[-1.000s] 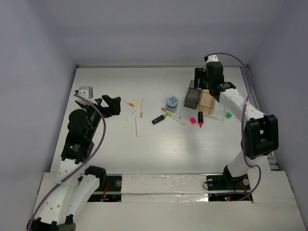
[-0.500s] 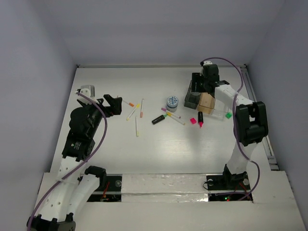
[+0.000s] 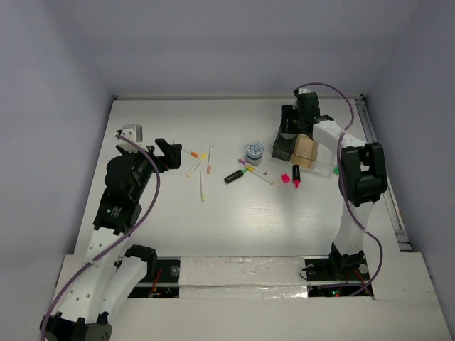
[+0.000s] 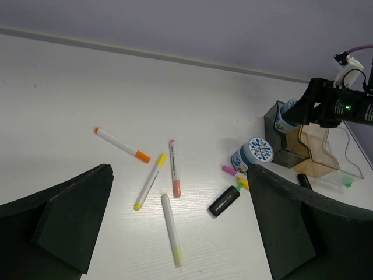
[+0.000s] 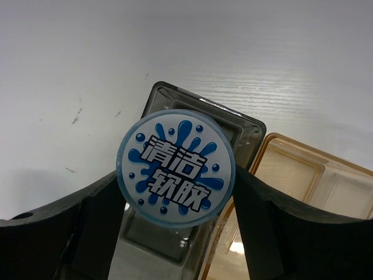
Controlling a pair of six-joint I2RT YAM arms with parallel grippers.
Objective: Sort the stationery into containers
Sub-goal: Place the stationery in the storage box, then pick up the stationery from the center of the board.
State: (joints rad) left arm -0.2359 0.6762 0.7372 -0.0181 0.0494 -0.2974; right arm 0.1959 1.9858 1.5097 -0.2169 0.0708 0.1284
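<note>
Two round blue-grey canisters are in view. Canister one [image 5: 176,166] is clamped in the right gripper [image 5: 176,182], whose fingers [image 5: 87,233] press on opposite sides of its body. Its printed lid faces the wrist camera squarely, so the cylinder's axis runs along the gripper's line of approach. The canister sits over the dark section [image 5: 252,132] of the clear tray [image 3: 307,150], at the far right of the table [image 3: 249,220]. Whether it touches the section floor cannot be determined. The tan section [image 5: 303,169] lies just beside the dark one, to the right in the wrist view.

Canister two [image 3: 254,151] stands upright on the table, lid up, near the tray's left side.

Four thin white pens lie flat to the left of canister two:
- The orange-ended pen [image 3: 189,152] lies diagonally, with its orange end toward the right.
- The yellow-tipped pen [image 3: 196,165] lies on the opposite diagonal.
- The pink-ended pen [image 3: 210,160] and the yellow-ended pen [image 3: 202,186] run far-to-near, with their coloured ends toward the arm bases.

Two further pens [image 3: 256,170] lie on the near side of canister two, beside a black marker [image 3: 233,176]. Small pink-red pieces [image 3: 286,178] and a green piece [image 3: 335,170] rest on the table on the tray's near side.

The left gripper [image 3: 168,153] has its jaws spread wide and holds nothing. It is just left of the four pens and points toward them.
</note>
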